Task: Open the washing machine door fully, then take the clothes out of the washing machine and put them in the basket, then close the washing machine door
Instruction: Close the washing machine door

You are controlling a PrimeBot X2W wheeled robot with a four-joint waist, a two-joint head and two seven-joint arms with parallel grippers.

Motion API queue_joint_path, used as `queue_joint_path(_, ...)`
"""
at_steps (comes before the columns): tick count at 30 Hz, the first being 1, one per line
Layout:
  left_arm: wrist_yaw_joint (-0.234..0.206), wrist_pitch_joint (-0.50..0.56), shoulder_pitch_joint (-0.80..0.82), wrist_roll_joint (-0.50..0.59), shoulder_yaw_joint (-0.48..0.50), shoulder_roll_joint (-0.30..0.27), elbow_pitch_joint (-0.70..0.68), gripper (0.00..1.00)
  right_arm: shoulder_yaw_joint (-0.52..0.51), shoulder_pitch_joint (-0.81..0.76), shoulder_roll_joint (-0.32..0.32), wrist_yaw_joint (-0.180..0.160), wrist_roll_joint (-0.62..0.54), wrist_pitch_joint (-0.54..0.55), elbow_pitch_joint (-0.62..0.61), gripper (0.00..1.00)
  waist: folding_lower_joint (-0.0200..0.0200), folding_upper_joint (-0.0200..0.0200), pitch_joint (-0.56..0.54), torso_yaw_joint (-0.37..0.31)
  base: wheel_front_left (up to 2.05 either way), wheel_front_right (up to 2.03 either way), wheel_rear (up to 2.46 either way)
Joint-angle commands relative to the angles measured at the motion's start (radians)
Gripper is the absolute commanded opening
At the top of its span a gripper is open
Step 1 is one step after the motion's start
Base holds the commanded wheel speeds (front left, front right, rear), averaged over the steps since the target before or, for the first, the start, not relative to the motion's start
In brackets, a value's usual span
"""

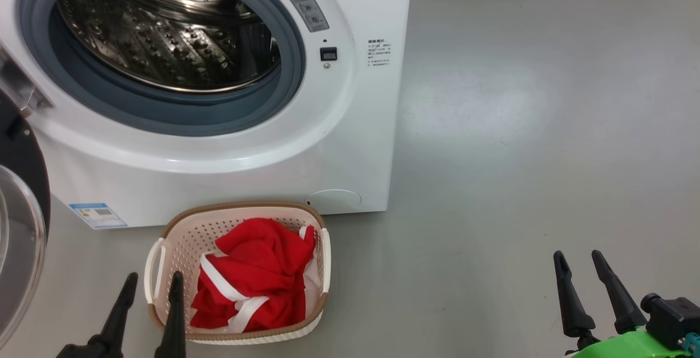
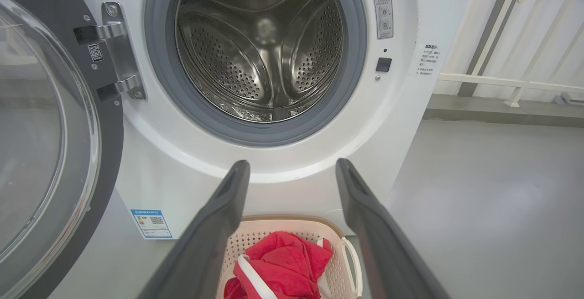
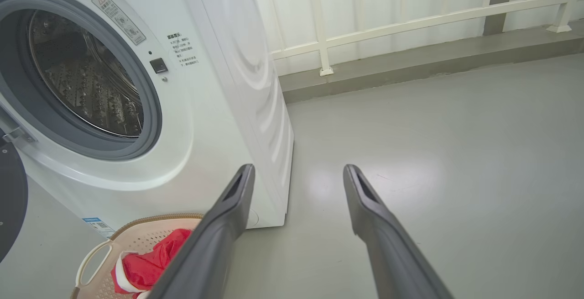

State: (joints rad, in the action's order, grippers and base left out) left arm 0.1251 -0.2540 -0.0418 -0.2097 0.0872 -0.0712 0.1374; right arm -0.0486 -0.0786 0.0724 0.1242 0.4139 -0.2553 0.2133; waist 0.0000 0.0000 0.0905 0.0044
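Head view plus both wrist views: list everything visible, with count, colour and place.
washing machine: one, white, on the floor, upper left of head view
washing machine door: one, black rim with clear glass, swung open, left of the machine
drum: one, steel, inside the machine
basket: one, cream with brown rim, on the floor before the machine
clothes: one heap, red with white bands, in the basket
label: one, blue, low on the machine's front
floor: one, grey, all around
railing: one, cream, by the far wall
left pincer: one, dark, open, near the basket's left edge
right pincer: one, dark, open, over bare floor
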Motion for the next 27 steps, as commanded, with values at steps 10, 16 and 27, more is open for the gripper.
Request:
queue_joint_path(10, 0.006, -0.008, 0.018, -0.004, 0.022, -0.014, -0.032, 1.00, 0.025, 0.016, 0.017, 0.007, 0.002, -0.006, -0.024, 1.00, 0.0000, 0.0000, -0.007, 0.002, -0.13, 0.13, 0.00)
queue_joint_path(16, 0.006, -0.008, 0.016, 0.002, 0.023, -0.012, -0.026, 1.00, 0.030, 0.014, 0.020, 0.007, 0.000, -0.006, -0.024, 1.00, 0.0000, 0.0000, -0.008, 0.009, 0.00, 0.00, 0.00)
queue_joint_path(27, 0.006, -0.008, 0.016, 0.013, 0.048, 0.010, 0.010, 1.00, 0.061, 0.025, 0.042, 0.007, 0.000, -0.006, -0.012, 1.00, 0.0000, 0.0000, -0.018, 0.103, 0.00, 0.00, 0.00)
